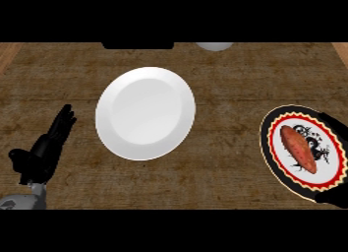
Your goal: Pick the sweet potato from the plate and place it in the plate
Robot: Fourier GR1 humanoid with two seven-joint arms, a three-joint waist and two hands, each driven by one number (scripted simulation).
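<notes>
Across the whole view a brown wooden counter (228,78) is spreading out, with lighter wood strips running along its left and right sides.

Near its middle, a little left of centre, a plain white plate (145,113) is lying with nothing on it. Well to its right, close to the view's right edge, a second plate (271,147) is lying: it is showing a black rim, a red and white toothed ring and a black drawing on a white centre.

At the lower left, the left hand (46,147) is resting near the view's edge, apart from the white plate and holding nothing. Its fingers are pointing diagonally up and to the right, toward the far side of the counter, and its thumb is sticking out to the left. Its grey forearm (21,201) is showing just below it.

The sweet potato (299,149), reddish orange and long, is lying on the patterned plate's centre, its length running from upper left to lower right.

At that plate's lower right rim a black shape, apparently part of the right hand (340,198), is showing; I cannot tell how it is shaped or whether it is touching the plate.

Along the counter's far edge a dark object (138,46) and a pale rounded object (215,47) are being cut off by the view.
</notes>
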